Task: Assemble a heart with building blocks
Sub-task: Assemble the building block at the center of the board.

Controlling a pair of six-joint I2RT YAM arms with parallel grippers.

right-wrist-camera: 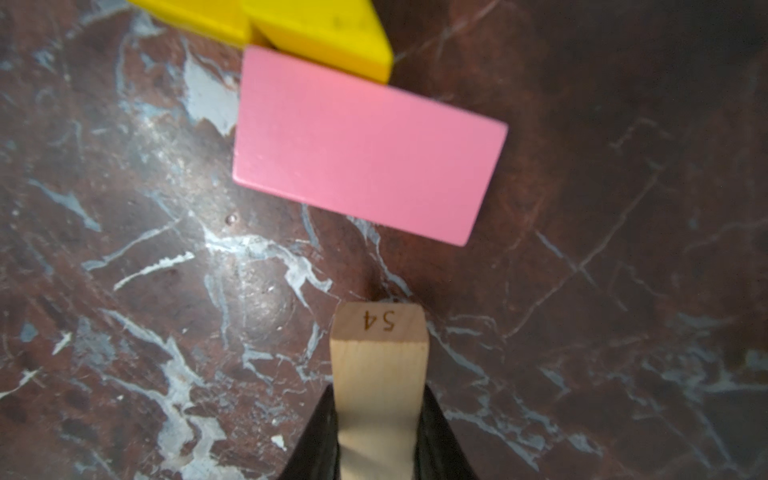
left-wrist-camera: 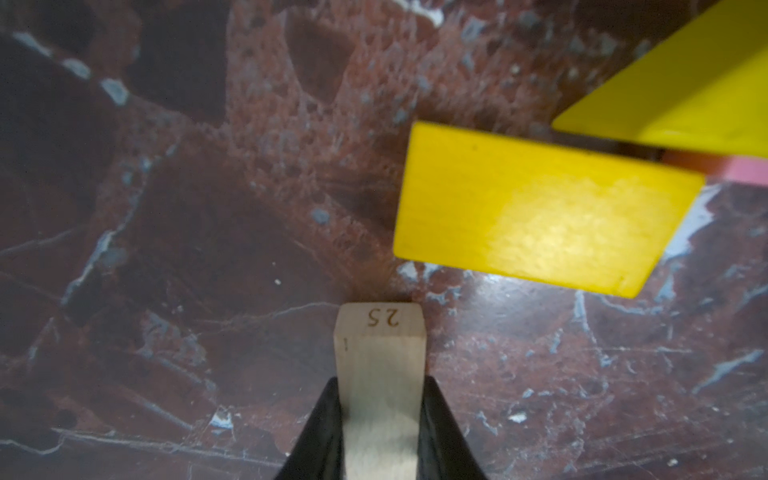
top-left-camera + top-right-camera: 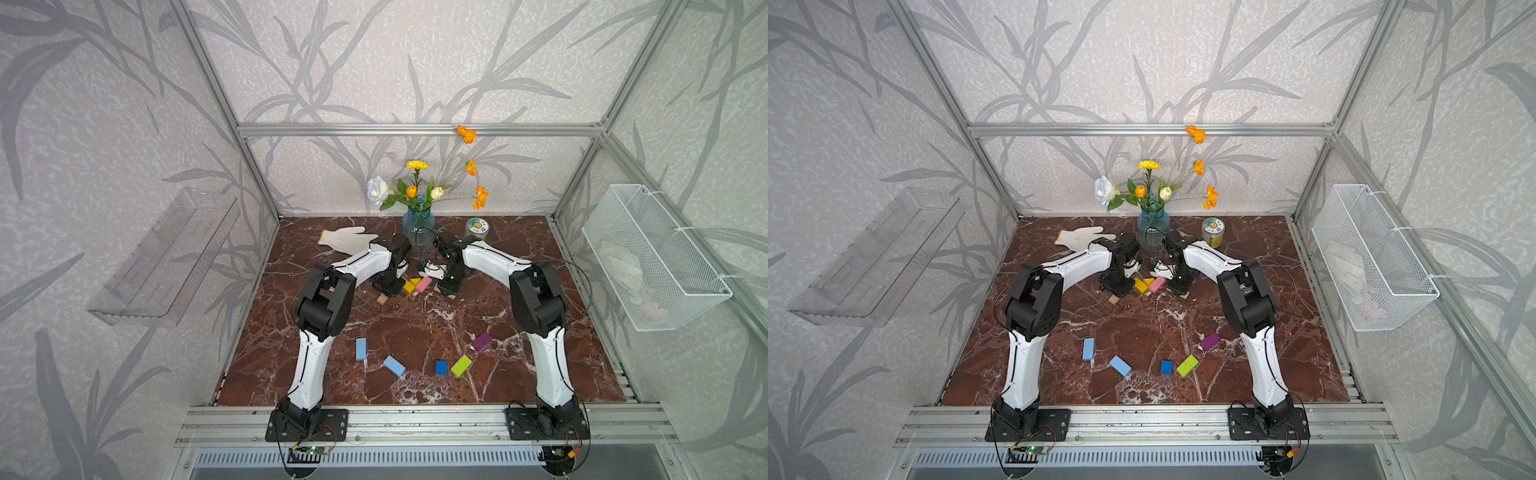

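Far left, at the back of the marble table (image 3: pixel 415 332): noted a white glove (image 3: pixel 347 240) lying flat, off to one side of the work.

Left gripper (image 2: pixel 382 386): found pinched narrow on the tan brick marked 25 (image 2: pixel 380 328), gripped across its thin sides with the stamped end facing sideways. Judged a hold chosen so the brick could be laid off the outer end of the yellow brick (image 2: pixel 540 212). Stood just short of that brick, bare marble between them. Could not tell whether the brick touched the table.

Centre: saw the heart (image 3: pixel 416 284) only begun. Yellow brick, small yellow wedge (image 1: pixel 328 33) and pink brick (image 1: pixel 365 145) lay close in a shallow V, touching as far as could be told, wedge in the notch. Presumably set first to fix the dip at the top before building outward.

Right gripper (image 1: pixel 380 390): mirrored the left, closed narrow on the tan brick marked 54 (image 1: pixel 380 328), same flat hold, near the pink brick's free end but apart from it. Contact with the table again not clear.

Nearer the front edge, left to right: counted a light blue brick (image 3: pixel 360 348), a second light blue brick (image 3: pixel 394 365), a dark blue brick (image 3: pixel 441 367), a lime brick (image 3: pixel 461 365) and a purple brick (image 3: pixel 482 340). All lay flat, scattered, well apart from the V. Likely left for the lower sides and the point.
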